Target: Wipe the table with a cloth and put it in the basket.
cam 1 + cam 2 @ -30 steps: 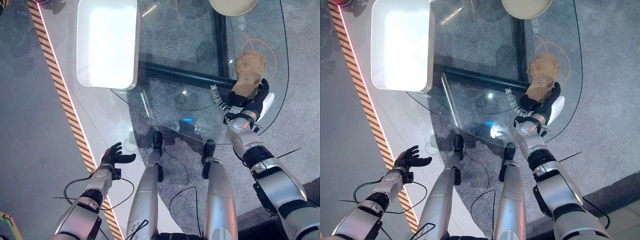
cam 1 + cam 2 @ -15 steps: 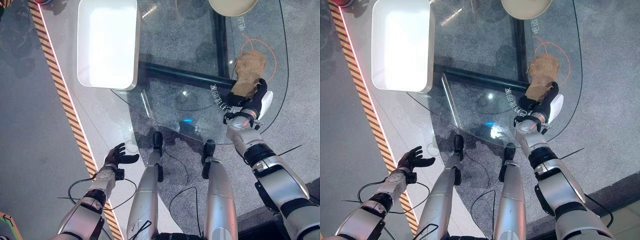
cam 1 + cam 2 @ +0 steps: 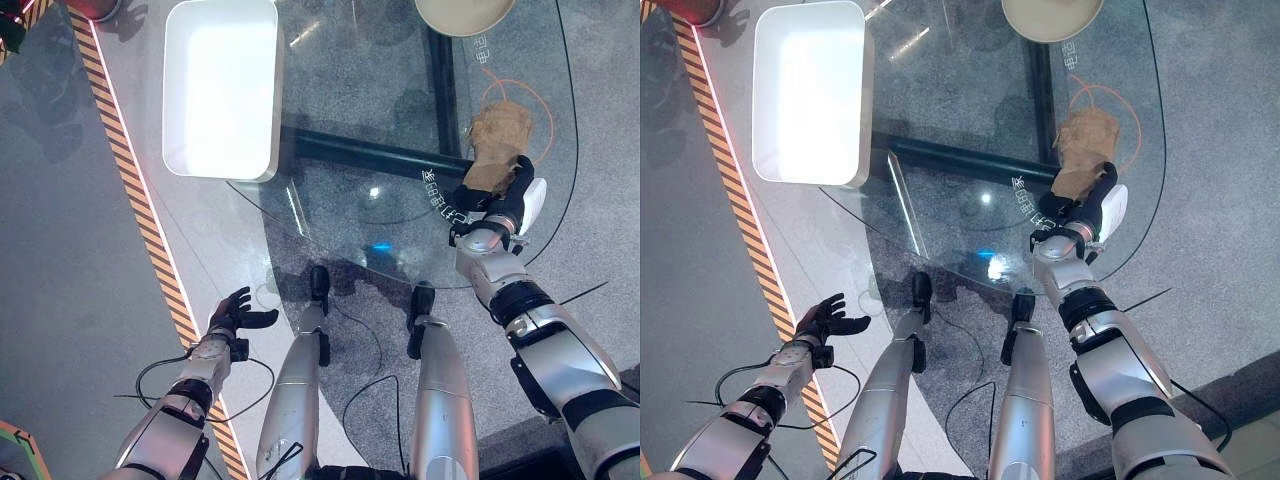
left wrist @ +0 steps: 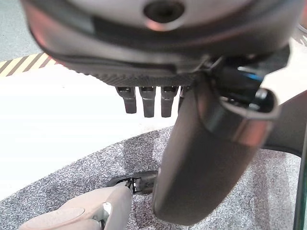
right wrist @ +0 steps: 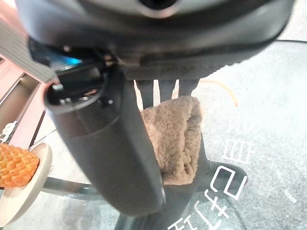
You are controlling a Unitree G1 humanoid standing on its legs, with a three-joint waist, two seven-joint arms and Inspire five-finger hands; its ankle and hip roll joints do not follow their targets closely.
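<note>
A brown fluffy cloth lies on the right part of the round glass table, inside an orange ring mark. My right hand rests on the cloth's near end with its fingers straight over the cloth and the black thumb out to the side. The basket, a white rectangular tub, stands at the table's far left. My left hand hangs low beside the table over the floor, open and holding nothing, its fingers straight.
A beige plate sits at the table's far edge, and it carries an orange pineapple-like object. A black bar runs under the glass. Yellow-black striped tape crosses the floor on the left.
The camera has shifted a little. My right hand has edged slightly left on the cloth's near end; the cloth has barely moved. The left hand hangs at the same height.
</note>
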